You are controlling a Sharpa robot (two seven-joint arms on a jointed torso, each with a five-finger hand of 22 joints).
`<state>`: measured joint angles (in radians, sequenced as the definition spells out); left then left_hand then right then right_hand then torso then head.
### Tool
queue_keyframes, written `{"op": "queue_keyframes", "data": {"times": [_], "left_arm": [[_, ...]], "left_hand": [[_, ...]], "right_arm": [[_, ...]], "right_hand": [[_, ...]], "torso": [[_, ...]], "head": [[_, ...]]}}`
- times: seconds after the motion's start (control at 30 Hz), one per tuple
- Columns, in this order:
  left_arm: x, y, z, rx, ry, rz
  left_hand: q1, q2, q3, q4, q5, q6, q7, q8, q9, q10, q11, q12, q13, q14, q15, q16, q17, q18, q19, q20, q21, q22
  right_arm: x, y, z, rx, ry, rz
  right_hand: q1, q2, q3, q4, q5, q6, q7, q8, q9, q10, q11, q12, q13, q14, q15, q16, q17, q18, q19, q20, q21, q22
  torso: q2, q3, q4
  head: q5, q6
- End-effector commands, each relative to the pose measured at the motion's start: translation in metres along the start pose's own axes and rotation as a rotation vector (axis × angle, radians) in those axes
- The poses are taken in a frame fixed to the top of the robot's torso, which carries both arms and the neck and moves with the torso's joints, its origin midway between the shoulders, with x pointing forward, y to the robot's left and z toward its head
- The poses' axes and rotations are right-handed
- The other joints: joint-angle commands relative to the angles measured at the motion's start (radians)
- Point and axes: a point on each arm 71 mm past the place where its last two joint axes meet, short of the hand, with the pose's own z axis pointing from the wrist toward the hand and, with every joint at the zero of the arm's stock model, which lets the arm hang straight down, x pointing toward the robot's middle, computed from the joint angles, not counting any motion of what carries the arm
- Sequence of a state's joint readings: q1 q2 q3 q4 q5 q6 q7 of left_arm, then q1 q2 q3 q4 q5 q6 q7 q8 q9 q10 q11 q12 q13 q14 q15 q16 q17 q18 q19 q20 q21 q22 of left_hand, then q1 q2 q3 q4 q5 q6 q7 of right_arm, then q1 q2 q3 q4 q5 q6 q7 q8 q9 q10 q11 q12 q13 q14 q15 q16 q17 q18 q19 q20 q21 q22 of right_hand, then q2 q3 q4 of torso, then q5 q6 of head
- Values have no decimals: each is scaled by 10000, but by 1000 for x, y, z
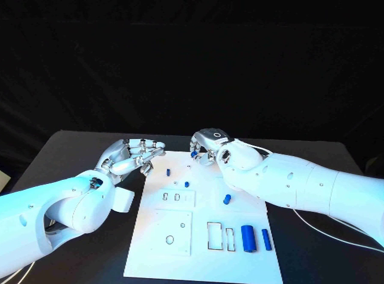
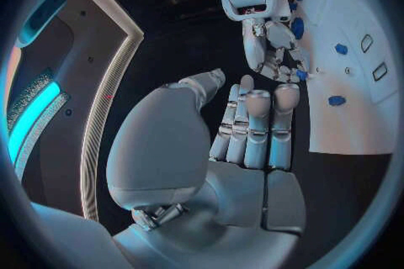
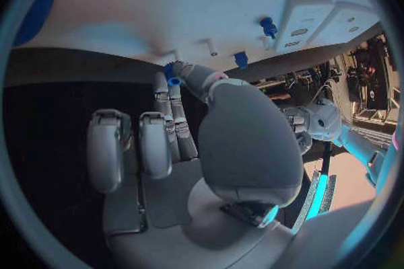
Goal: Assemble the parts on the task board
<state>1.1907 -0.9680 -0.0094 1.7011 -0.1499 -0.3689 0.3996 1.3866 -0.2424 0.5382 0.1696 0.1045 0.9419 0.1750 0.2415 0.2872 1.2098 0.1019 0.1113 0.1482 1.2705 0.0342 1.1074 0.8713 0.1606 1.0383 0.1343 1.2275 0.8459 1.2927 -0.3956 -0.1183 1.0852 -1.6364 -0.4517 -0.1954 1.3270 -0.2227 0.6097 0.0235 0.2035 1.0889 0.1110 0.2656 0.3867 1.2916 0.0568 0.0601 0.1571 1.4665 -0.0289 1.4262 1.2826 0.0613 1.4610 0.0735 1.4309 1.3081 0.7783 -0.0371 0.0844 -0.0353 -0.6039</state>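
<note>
The right hand (image 1: 212, 148) hangs over the far edge of the task board (image 1: 243, 263), at about 12 o'clock of the plate, fingers pointing down; we see a small blue part (image 3: 174, 81) pinched between its thumb and fingertips in the right wrist view. Its white arm enters from 4 o'clock of the head view and crosses the board's right edge. The left hand (image 1: 134, 155) rests off the board's far left corner, at about 10 o'clock of the plate, fingers (image 2: 256, 124) laid close together and nearly straight, holding nothing that we can see; its arm enters from 8 o'clock. The two hands stand near each other but apart. On the board we note a blue peg (image 1: 168, 172) at 5 o'clock of the left hand, a blue piece (image 1: 226, 199) at 6 o'clock of the right hand, and two blue cylinders (image 1: 249, 238) lying side by side near the board's near right corner.
</note>
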Motion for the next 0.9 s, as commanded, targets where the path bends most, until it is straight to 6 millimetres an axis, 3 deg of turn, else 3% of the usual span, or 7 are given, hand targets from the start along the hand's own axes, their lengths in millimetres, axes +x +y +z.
{"op": "queue_keyframes", "data": {"times": [0.03,0.9], "left_arm": [[2,-2,0,86,186,-50],[-2,-1,1,75,79,-1]], "left_hand": [[-21,47,24,-39,-59,-75,-7,-51,9,-87,14,9,12,77,-23,62,8,-177,33,2,35,9],[-18,64,38,-48,-59,-80,-7,-50,16,-105,15,9,17,98,-21,106,30,-181,44,5,66,46]], "right_arm": [[12,2,-3,-47,740,-118],[10,5,-9,-268,353,40]], "right_hand": [[-111,13,46,12,-63,-72,14,-4,20,21,-71,18,50,542,21,53,-8,-151,109,24,-25,479],[-129,-5,47,12,-69,-77,15,-1,39,20,-70,30,51,539,26,53,-16,-153,112,32,-18,492]], "torso": [[5,0,-1],[19,-2,-19]], "head": [[19,-3],[73,18]]}}
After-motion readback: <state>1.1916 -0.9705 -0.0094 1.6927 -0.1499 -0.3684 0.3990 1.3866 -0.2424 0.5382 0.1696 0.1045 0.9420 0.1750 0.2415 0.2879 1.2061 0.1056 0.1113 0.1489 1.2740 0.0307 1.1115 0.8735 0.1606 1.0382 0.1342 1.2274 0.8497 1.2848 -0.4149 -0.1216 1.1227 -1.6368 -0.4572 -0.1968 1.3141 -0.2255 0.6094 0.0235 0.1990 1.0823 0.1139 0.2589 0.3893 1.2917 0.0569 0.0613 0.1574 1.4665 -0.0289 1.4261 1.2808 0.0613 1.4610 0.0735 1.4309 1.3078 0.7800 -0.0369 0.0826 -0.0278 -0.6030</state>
